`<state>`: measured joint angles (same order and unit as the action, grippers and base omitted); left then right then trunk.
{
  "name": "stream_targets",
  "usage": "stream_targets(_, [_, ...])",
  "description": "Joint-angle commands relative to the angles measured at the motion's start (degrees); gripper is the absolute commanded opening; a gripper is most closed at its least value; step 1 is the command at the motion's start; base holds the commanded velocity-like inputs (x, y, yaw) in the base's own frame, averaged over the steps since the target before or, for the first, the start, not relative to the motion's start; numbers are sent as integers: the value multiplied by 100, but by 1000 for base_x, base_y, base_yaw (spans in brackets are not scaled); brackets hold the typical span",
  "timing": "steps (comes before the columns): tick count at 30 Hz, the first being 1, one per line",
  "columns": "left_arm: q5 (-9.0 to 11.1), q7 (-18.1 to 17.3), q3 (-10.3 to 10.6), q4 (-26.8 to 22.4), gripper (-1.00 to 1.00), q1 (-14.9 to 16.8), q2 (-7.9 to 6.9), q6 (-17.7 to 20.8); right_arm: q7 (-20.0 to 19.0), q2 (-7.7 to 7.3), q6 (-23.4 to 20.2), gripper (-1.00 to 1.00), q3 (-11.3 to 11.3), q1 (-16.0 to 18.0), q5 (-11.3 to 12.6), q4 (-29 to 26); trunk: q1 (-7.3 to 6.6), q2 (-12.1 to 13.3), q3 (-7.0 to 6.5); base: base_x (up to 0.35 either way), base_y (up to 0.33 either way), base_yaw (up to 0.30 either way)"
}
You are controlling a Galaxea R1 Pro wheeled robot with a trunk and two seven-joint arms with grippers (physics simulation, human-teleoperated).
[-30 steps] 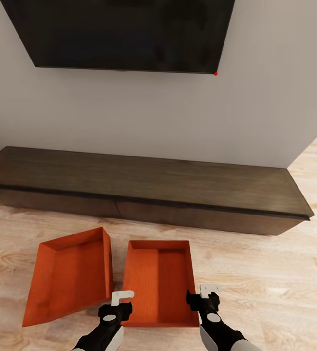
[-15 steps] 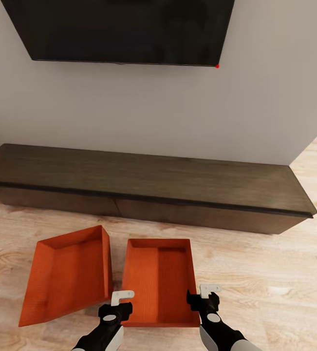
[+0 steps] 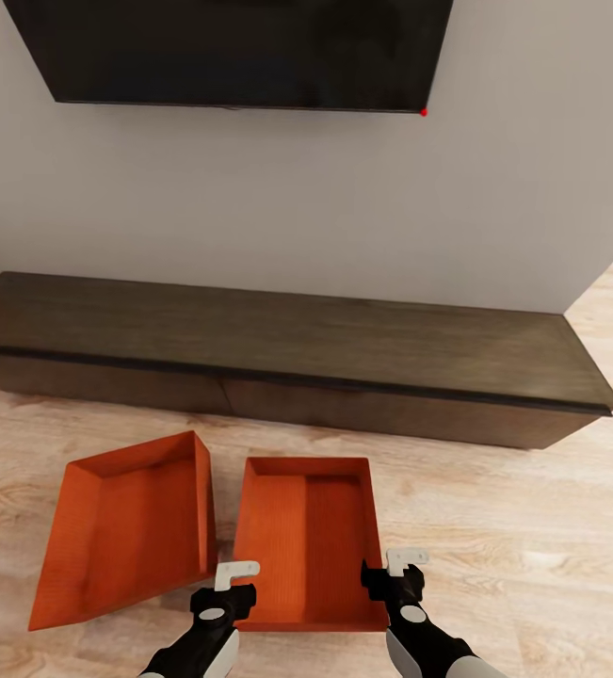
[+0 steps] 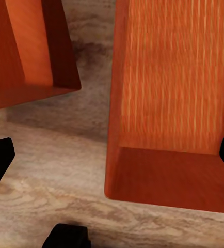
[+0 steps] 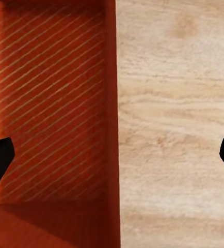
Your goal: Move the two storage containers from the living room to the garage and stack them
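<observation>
Both of your tools hang over the near end of the right bin, in the living room.

The right bin [image 3: 306,541] lies flat on the wood floor [image 3: 513,527], its long axis pointing away from you toward the dark bench [image 3: 287,353]. The left bin [image 3: 127,532] is just beside it, turned a little to the left and tilted. Your left tool [image 3: 233,576] is above the near left corner, your right tool [image 3: 402,565] above the near right corner; both have their fingers apart and hold nothing. I can read no writing anywhere.
</observation>
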<state>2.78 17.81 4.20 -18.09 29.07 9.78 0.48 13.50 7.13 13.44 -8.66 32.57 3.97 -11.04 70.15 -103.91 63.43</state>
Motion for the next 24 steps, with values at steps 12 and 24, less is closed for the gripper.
stream_targets(12, [29,39,45,-2,100,2,-3,4,30,-1,18,100,-48,4,42,6,264,-484,219,0,0,0])
stream_targets(24, [29,39,40,-2,100,2,-3,13,30,-9,18,100,-48,4,46,6,527,-965,435,0,0,0])
